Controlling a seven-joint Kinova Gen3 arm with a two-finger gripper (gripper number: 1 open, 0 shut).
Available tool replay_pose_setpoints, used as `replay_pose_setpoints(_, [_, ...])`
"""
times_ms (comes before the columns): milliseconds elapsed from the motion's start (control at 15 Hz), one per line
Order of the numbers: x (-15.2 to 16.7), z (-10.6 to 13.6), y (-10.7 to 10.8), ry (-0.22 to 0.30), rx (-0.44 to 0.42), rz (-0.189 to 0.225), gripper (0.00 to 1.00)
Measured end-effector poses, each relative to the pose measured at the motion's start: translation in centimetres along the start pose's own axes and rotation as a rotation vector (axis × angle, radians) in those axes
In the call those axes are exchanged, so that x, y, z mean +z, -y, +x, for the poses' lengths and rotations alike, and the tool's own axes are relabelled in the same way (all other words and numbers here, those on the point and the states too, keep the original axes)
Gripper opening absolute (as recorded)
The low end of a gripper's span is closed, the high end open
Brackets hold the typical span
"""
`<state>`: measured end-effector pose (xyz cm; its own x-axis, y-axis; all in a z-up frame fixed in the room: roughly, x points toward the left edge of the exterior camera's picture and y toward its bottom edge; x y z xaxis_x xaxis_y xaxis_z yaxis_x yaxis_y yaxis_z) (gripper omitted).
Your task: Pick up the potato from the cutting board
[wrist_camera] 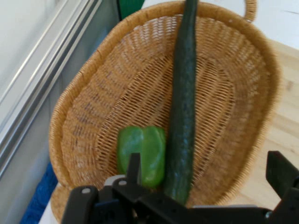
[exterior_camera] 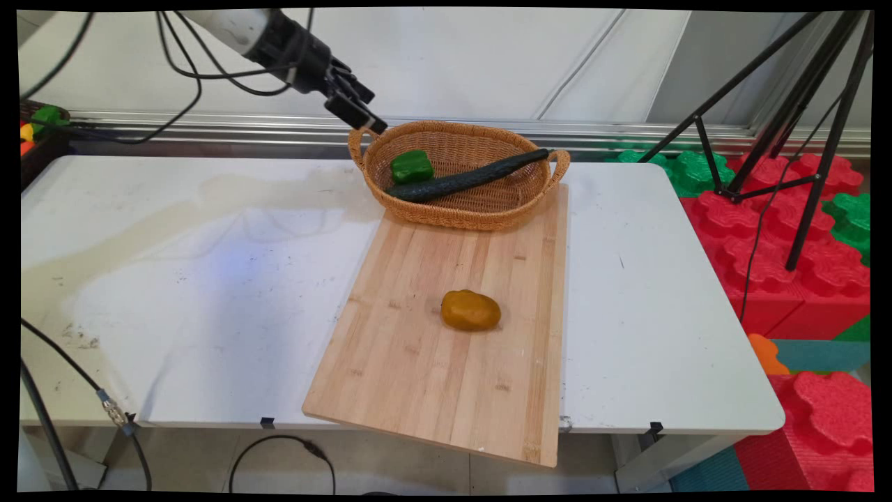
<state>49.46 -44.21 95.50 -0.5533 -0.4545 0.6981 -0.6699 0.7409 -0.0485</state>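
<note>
Hovering over the left handle of the basket (exterior_camera: pixel 453 216), above its rim, with jaws spread wide and nothing between them. Seen from the hand, looking at a slant down into the basket (wrist_camera: pixel 93 70), one black finger low on the left and the other far off at the right edge.

Inside the basket: a green pepper (exterior_camera: pixel 411 166) against the left wall, and a long dark cucumber (exterior_camera: pixel 467 179) lying slantwise across the floor, its thin end propped on the rim by the right handle. From the hand, pepper (wrist_camera: pixel 142 156) and cucumber (wrist_camera: pixel 183 102) side by side, touching or nearly so; cannot tell which.

Probably light and smooth-skinned, both. Likely best taken across the pepper's lobes, where flat sides give purchase. For the cucumber, judged stiff and apt to roll or tip: a hold near the middle, across its width, not at the raised end.

In front of the basket and touching it, a wooden board (exterior_camera: pixel 432 348) on the white table (exterior_camera: pixel 174 279), overhanging the near edge. On the board, well apart from the basket, a yellow-brown potato (exterior_camera: pixel 470 309). Right of the basket, beyond the table, a black tripod (exterior_camera: pixel 780 111) on red and green foam blocks (exterior_camera: pixel 766 244).
</note>
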Motion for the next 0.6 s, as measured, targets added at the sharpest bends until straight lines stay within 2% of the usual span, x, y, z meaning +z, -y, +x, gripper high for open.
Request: replay_pose_setpoints(600, [-6.5, -0.9, -3.4, 0.018, 0.012, -0.053, 1.00])
